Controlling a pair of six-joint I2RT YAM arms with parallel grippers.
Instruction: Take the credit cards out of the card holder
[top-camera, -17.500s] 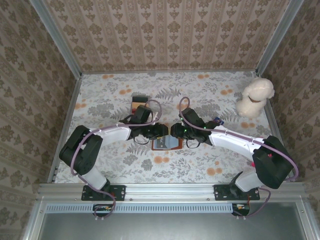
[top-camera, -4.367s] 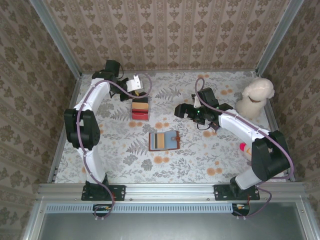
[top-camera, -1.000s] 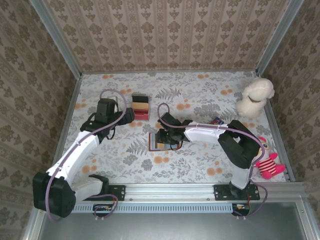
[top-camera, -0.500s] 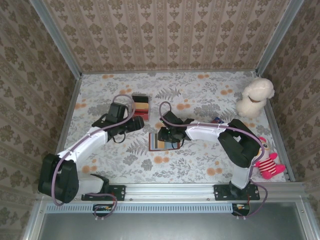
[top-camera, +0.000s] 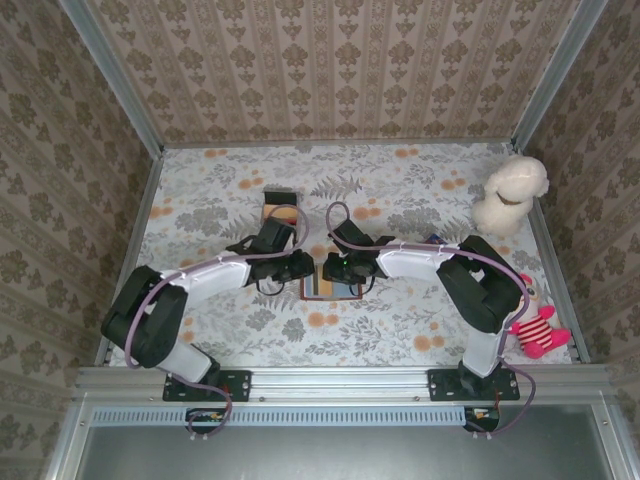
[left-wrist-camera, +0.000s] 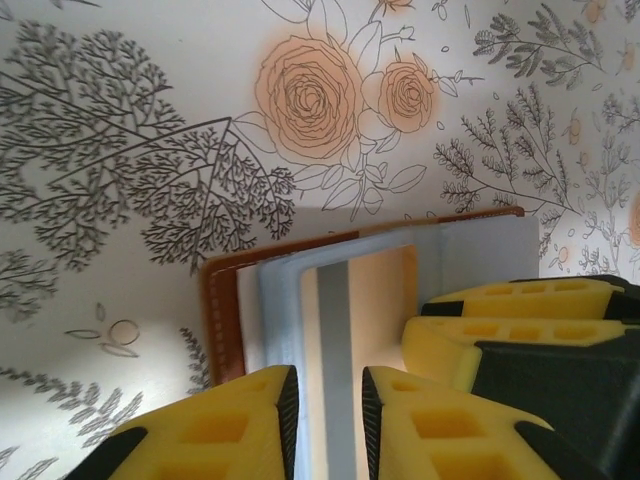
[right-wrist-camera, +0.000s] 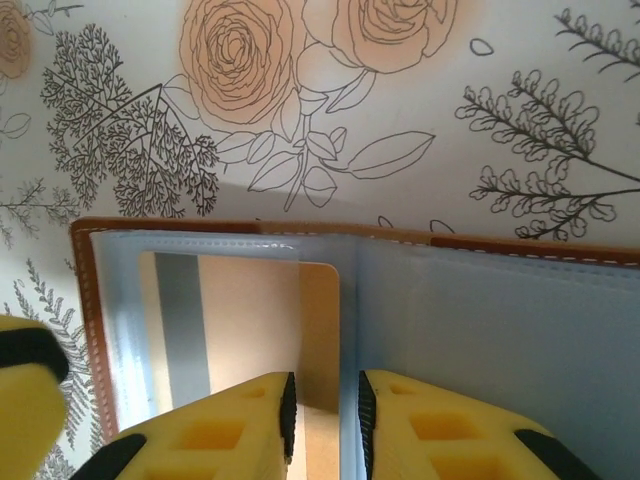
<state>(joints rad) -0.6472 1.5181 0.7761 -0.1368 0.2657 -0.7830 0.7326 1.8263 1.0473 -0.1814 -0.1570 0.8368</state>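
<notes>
Floral worktop (top-camera: 400, 330) boxed in by wallpapered walls; the card holder (top-camera: 333, 287) lies open at its middle, towards the near side.

The credit cards (left-wrist-camera: 375, 290) sit tucked in its left grey-blue pocket (right-wrist-camera: 120, 300). My right jaws stand narrow astride the inner edge of the tan-orange card (right-wrist-camera: 250, 320), I judge to draw it out. My left jaws, just as narrow, straddle the pocket's outer side, probably to pin the holder. Whether either truly bites, I cannot tell. Farther out are a striped box (top-camera: 281, 208) just left of centre and a plush dog (top-camera: 508, 195) far-right.
</notes>
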